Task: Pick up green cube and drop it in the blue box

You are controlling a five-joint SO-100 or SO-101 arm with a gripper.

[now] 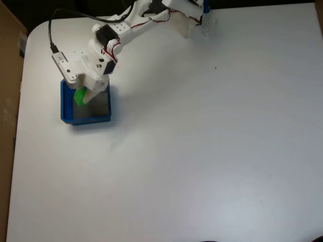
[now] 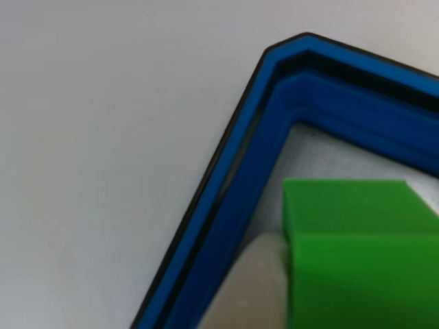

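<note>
In the fixed view the white arm reaches down to the table's left side, and my gripper (image 1: 82,99) hangs over the blue box (image 1: 92,120). It is shut on the green cube (image 1: 79,96), which sits between the white fingers above the box's grey floor, near its left wall. In the other view the green cube (image 2: 357,253) looms large at the lower right, just inside a corner of the blue box (image 2: 274,137). A pale finger (image 2: 250,291) presses against the cube's left face. I cannot tell whether the cube touches the floor.
The white table (image 1: 202,151) spreads wide to the right and front of the box. A black cable (image 1: 53,35) loops over the arm near the table's rounded back-left corner. A brown surface (image 1: 7,101) borders the left edge.
</note>
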